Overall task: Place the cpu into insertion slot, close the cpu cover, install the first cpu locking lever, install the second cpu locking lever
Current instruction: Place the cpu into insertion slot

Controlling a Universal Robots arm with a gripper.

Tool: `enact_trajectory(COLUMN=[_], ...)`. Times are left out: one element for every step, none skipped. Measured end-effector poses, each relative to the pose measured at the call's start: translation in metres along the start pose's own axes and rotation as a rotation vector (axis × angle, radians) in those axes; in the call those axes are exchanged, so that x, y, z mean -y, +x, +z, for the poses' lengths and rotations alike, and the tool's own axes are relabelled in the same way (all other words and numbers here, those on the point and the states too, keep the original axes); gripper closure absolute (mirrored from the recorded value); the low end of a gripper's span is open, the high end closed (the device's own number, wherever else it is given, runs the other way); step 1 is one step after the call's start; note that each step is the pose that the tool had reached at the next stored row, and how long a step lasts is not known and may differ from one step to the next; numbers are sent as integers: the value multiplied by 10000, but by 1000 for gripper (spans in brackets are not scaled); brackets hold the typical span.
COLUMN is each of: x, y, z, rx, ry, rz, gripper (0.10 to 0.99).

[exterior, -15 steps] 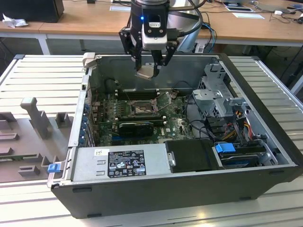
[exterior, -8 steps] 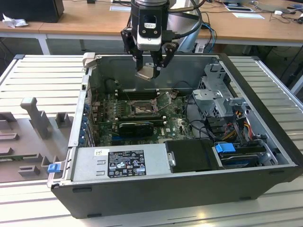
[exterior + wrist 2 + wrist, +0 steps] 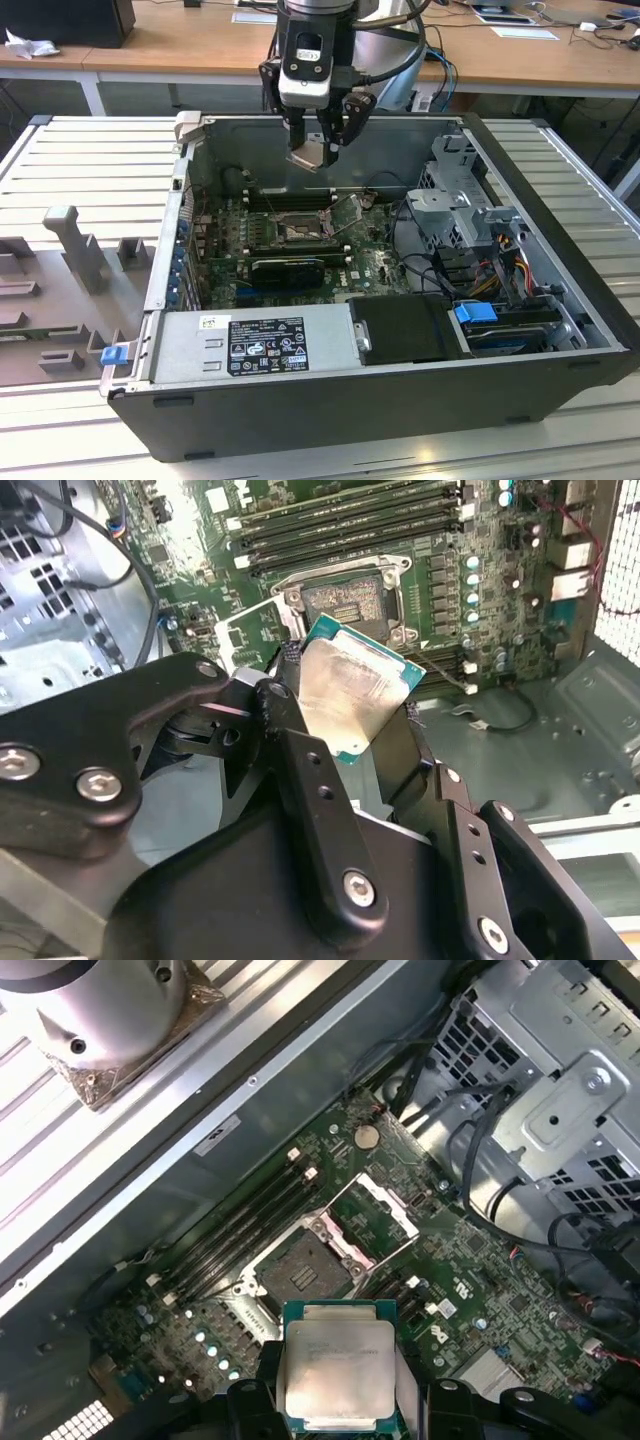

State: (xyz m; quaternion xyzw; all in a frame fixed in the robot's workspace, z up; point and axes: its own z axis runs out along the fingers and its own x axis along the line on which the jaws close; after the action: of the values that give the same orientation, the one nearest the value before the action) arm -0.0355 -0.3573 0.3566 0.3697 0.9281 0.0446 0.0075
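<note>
Pale silver-beige, the cpu sits clamped by its edges between the two black fingers of the hand, held in the air over the open case. In the exterior view the hand hangs near the case's far wall, with the chip at a slant at its tips.

The slot lies on the green board at 6 o'clock from the hand, well apart from it, and its dull pin field is uncovered. The cover stands swung up and open at the slot's 3 o'clock edge. In both wrist views its window frame is seen lifted clear of the socket.

In the exterior view, a row of long memory slots runs at 12 o'clock of the slot. A long black card lies at the slot's 6 o'clock. A grey power supply fills the case's near edge at 6 o'clock. A metal drive cage with bundled cables sits at 3 o'clock of the board.

The case lies on its side on a slatted metal table. A grey fixture rests on the table at the case's 9 o'clock. Wooden desks stand beyond the table at 12 o'clock.
</note>
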Motion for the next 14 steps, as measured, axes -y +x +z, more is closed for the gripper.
enact_trajectory(x=[0, 0, 0, 1, 1, 1, 1, 1, 2, 2, 2, 3, 3, 3], y=[0, 0, 0, 0, 0, 0, 0, 0, 0, 0, -1, -1, -1, -1], z=[2, 4, 5, 8, 10, 12, 15, 18, 21, 24, 27, 29, 32, 35], rx=[15, 28, 40, 65, 77, 89, 105, 118, 134, 148, 164, 176, 191, 204], ry=[-3, -7, -8, -14, -17, -20, -22, -25, -29, -31, -35, -38, -41, -44], rz=[166, 327, 450, 739, 869, 1012, 1184, 1335, 1516, 1675, 1852, 1996, 2159, 2306], gripper=[561, 561, 561, 561, 561, 561, 561, 561, 561, 561, 561, 561, 561, 561])
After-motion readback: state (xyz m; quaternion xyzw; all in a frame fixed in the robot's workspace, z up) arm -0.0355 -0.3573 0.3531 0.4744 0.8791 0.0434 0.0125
